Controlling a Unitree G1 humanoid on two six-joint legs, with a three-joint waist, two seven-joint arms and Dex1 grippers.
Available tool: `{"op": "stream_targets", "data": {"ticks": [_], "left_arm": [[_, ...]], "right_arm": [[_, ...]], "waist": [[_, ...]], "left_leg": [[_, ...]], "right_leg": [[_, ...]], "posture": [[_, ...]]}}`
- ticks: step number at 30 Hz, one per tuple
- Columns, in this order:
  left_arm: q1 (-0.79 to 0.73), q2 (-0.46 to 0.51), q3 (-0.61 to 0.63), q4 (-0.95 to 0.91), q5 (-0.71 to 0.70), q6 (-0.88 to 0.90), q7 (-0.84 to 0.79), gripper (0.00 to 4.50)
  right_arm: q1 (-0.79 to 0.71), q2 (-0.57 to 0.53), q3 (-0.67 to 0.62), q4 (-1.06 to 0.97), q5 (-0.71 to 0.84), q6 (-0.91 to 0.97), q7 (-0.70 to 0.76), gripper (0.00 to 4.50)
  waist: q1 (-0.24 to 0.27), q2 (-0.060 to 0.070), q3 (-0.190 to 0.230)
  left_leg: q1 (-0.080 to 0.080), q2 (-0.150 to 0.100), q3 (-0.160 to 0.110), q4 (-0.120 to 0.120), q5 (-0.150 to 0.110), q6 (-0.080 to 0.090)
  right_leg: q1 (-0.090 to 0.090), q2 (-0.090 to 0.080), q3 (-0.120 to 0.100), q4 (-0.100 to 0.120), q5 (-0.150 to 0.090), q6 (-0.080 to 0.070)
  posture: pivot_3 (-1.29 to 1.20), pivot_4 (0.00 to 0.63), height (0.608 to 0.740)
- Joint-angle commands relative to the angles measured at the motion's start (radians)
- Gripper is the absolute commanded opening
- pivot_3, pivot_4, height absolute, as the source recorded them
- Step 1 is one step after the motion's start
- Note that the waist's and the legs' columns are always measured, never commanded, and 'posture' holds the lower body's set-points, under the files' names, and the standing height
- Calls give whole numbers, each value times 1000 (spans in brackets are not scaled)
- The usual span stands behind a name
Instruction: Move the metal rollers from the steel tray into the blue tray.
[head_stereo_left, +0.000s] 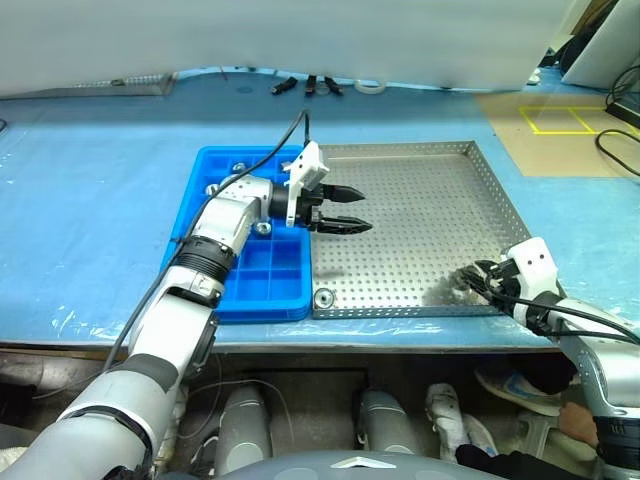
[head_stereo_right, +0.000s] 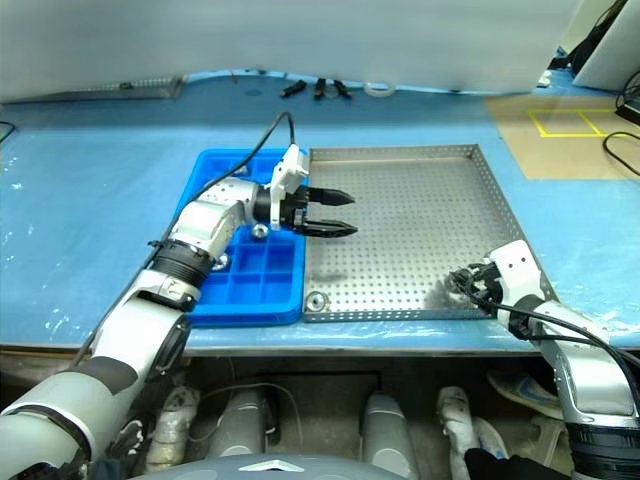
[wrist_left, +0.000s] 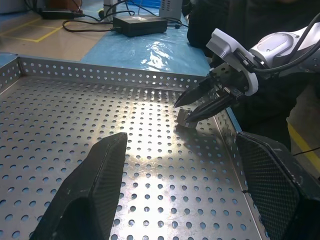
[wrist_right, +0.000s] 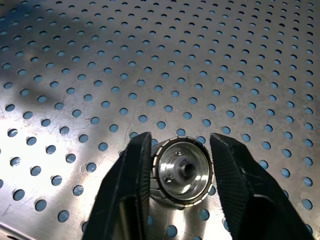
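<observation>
The steel tray (head_stereo_left: 420, 200) lies on the blue table, with the blue tray (head_stereo_left: 270, 285) against its left side. Near the steel tray's front right corner my right gripper (head_stereo_left: 468, 282) is closing on a metal roller (wrist_right: 182, 172) that rests on the perforated floor, a finger on each side. My left gripper (head_stereo_left: 366, 210) hovers open over the steel tray's left part, pointing right, with nothing between its fingers. Another roller (head_stereo_left: 323, 297) sits in the steel tray's front left corner. At least four rollers lie in the blue tray's compartments (head_stereo_left: 262, 228), partly hidden by my left arm.
Black tools and cables (head_stereo_left: 310, 85) and a white ring (head_stereo_left: 370, 87) lie at the table's far edge. A black power brick (wrist_left: 140, 24) sits beyond the steel tray's right rim. Yellow tape (head_stereo_left: 560, 120) marks a tan board at the far right.
</observation>
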Motion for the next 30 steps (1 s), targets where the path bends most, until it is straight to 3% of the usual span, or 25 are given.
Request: {"op": "stream_targets", "data": {"ticks": [1,3,15,21,27,30], "left_arm": [[-5,12,21,-34,-2,-6,-4,3635],[-3,15,21,-39,-3,-4,-2,3635],[12,35,30,-69,-7,10,13,3635],[11,39,44,-81,-13,27,23,3635],[22,38,44,-99,-12,35,30,3635],[26,36,45,-105,-12,37,37,3635]], "right_arm": [[0,1,27,21,-1,3,10,655],[-5,1,32,25,-1,1,12,35],[-57,9,26,4,33,-8,19,35],[-195,30,-47,-49,139,40,-9,35],[-325,-54,-28,-66,222,115,77,35],[-333,-147,20,-57,212,89,195,641]], "waist": [[0,0,0],[2,0,0],[7,0,0],[4,2,0],[7,2,0],[16,2,0]], "left_leg": [[0,0,0,0,0,0],[1,0,0,0,0,0],[-8,-1,1,-1,-4,6],[-8,-1,2,-2,-4,5],[-8,0,3,-2,-4,5],[-8,0,3,-3,-4,5]], "right_leg": [[0,0,0,0,0,0],[0,0,0,0,0,0],[-2,-1,-1,-10,0,0],[-4,-1,-1,-9,0,0],[-4,-1,-1,-9,0,0],[-4,-1,-2,-10,0,0]], "posture": [[-367,150,740],[-364,150,740],[-337,150,740],[-334,150,740],[-325,150,740],[-317,150,740]]}}
